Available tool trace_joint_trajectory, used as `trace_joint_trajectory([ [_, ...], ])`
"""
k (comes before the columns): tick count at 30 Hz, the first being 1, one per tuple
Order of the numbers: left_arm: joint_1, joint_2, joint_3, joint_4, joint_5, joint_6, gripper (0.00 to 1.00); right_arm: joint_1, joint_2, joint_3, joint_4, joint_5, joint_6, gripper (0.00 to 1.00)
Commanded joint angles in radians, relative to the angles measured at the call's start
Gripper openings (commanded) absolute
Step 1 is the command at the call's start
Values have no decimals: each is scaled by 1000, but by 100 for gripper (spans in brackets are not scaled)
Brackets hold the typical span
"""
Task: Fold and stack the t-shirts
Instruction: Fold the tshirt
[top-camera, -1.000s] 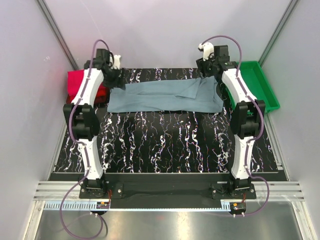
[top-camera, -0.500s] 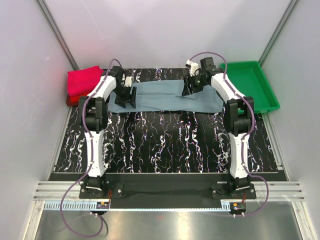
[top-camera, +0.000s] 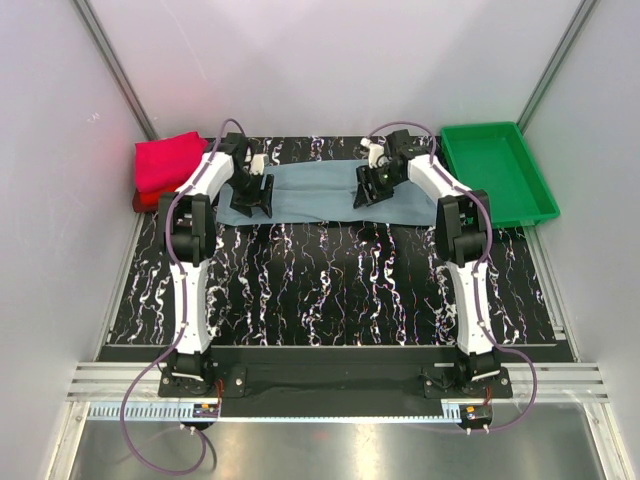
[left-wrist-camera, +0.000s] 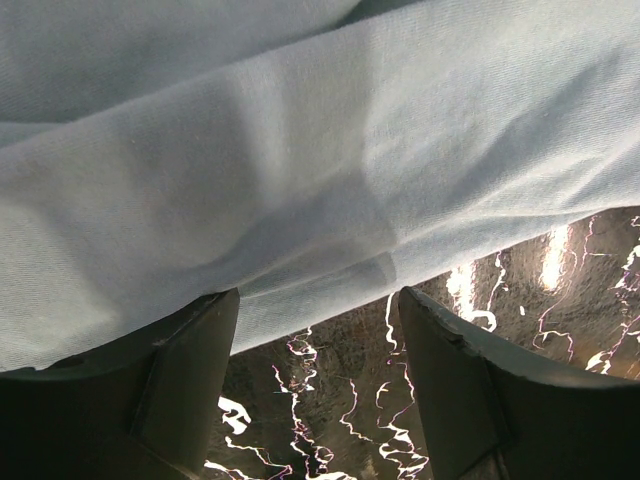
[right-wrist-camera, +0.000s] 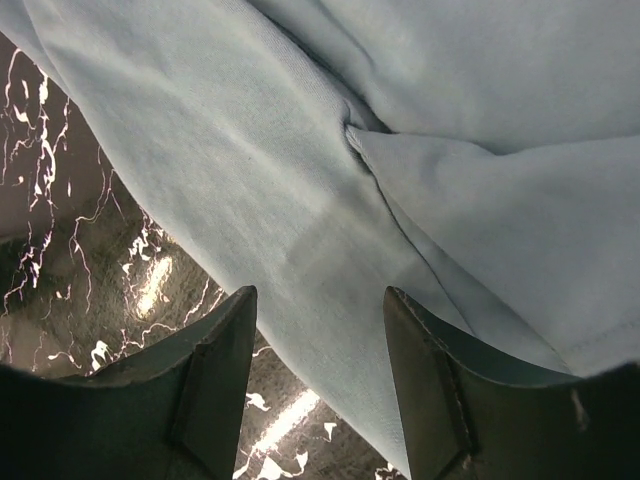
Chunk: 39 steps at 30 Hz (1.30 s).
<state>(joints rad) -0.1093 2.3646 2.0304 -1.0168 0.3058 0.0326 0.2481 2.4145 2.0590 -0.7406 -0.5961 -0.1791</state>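
**Step in hand: folding the grey-blue t-shirt.**

1. Location of the work. The grey-blue t-shirt (top-camera: 320, 195) lies flat on the far part of the counter (top-camera: 330, 290) as a long strip running left to right. A folded pink t-shirt (top-camera: 165, 160) sits on a red t-shirt (top-camera: 143, 202) at the far left corner, just beside the strip's left end. I judge that pile to be the stack this shirt must join.

2. Gripper state. My left gripper (top-camera: 252, 195) is over the left part of the strip and my right gripper (top-camera: 368, 188) is over its middle. On both, the jaws stand wide apart and grip nothing. In each wrist view the shirt's near edge runs aslant between the fingers, with cloth still under one fingertip. I cannot tell whether the fingertips touch the cloth.

3. Next move, as I judge it. Another fold is needed before stacking.
   - Lower both grippers to the near edge.
   - Close on every layer there, not the top one alone.
   - Lift and carry the two grips evenly, so the cloth does not skew or bunch.
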Motion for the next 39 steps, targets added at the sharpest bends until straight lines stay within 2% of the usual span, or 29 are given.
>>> trace_joint_trajectory([
  [1,-9,-1,-18,6,0,-2,71,11,3,53,13,-8,3,60],
  [11,-15,-7,-56,4,-19,1,71,8,86,170,75,188,-26,61],
  [18,-27,-27,-93,4,-28,7,71,17,185,386,161,303,-40,61],
  [23,-43,-36,-110,4,-46,23,71,37,198,487,224,309,-97,62],
  [29,-64,-59,-133,4,-59,24,71,34,75,337,311,332,-132,63],
  [33,-67,-64,-127,3,-63,24,72,14,-26,158,311,329,-131,62],
  [39,-67,-111,-107,-3,-86,33,73,-44,-161,-26,299,328,-34,63],
])
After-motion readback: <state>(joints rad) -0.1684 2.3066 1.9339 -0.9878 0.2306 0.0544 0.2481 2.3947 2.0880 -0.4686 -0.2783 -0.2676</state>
